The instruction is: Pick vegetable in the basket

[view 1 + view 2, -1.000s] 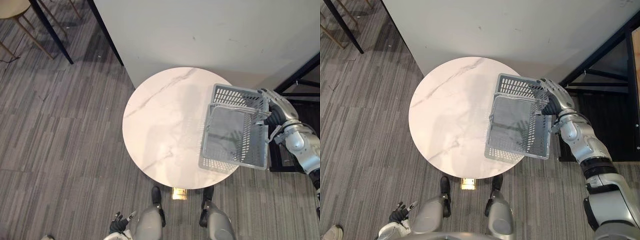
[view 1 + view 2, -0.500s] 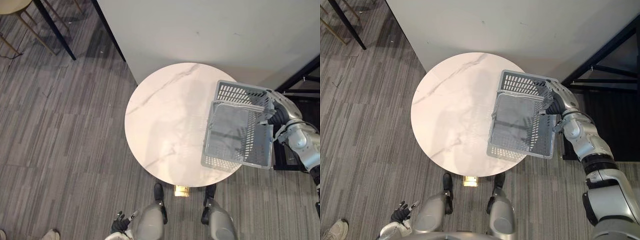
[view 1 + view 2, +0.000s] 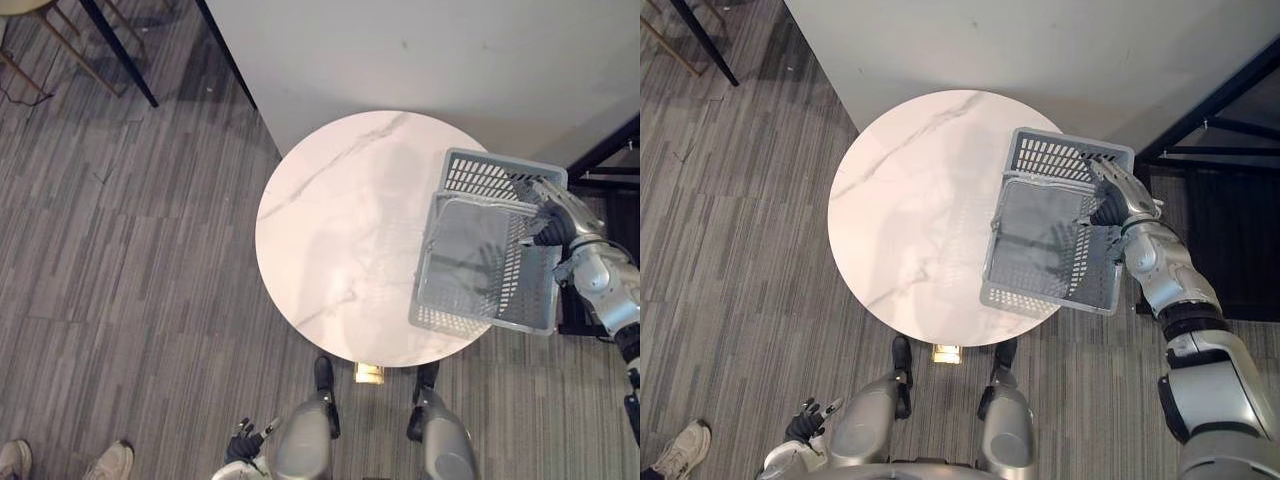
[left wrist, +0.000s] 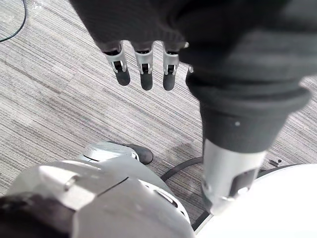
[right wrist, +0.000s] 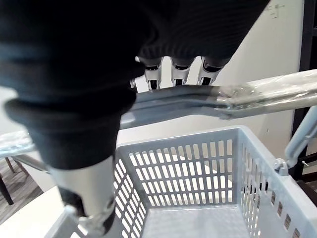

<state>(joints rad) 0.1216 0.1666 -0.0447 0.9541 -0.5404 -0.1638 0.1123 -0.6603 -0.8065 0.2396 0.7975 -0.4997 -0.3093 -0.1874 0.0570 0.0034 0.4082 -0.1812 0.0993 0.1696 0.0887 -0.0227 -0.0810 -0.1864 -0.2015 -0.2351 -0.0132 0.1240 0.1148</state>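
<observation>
- The grey plastic basket [image 3: 490, 176] is at the right side of the frame in the head views, over the right edge of the round white marble table [image 3: 340, 230]; part of it reaches out past the table edge.
- I cannot tell if the basket's bottom touches the table or is a little above it.
- The right hand [image 3: 550, 222] is at the basket's right rim, in the middle right of the frame.
- In the right wrist view the fingers [image 5: 180, 73] are still nearly straight at the grey handle [image 5: 198, 99], which runs across between them and the thumb, so this hand is not yet closed around the handle.
- Through the same view the inside of the basket shows as plain grey mesh walls and a smooth grey bottom.
- The left hand [image 3: 244, 446] hangs low at the bottom edge of the frame, left of the middle, well apart from the table.
- Its fingers [image 4: 145, 67] are straight and loose above the grey striped carpet [image 3: 130, 250], and they hold nothing.
- A person's shoes [image 3: 105, 462] stand in the lower left corner of the frame.
</observation>
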